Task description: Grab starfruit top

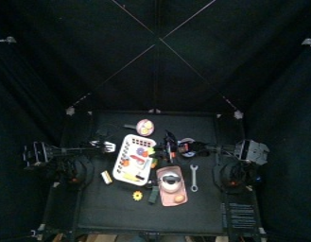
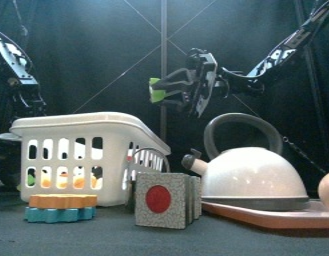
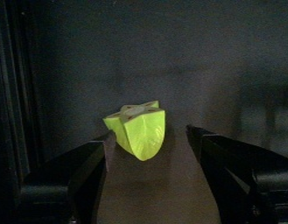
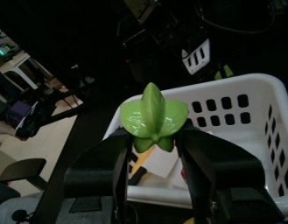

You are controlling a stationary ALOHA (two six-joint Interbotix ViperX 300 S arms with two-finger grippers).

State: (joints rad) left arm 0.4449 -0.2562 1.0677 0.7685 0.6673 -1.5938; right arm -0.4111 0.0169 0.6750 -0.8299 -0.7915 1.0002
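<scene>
Above black table (image 1: 120, 128), right tool (image 4: 154, 149) grips starfruit (image 4: 154, 118).

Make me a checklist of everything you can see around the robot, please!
Surface: black table.
Job's things: green starfruit, lifted above the table.
Clutter: white basket, white kettle on a pink tray, red-dot cube, orange gear piece, wrench.
Grippers: right gripper shut on the starfruit; left gripper open, at another starfruit piece on the table.
Cables: some along the arms.
Surroundings: black curtains.
</scene>
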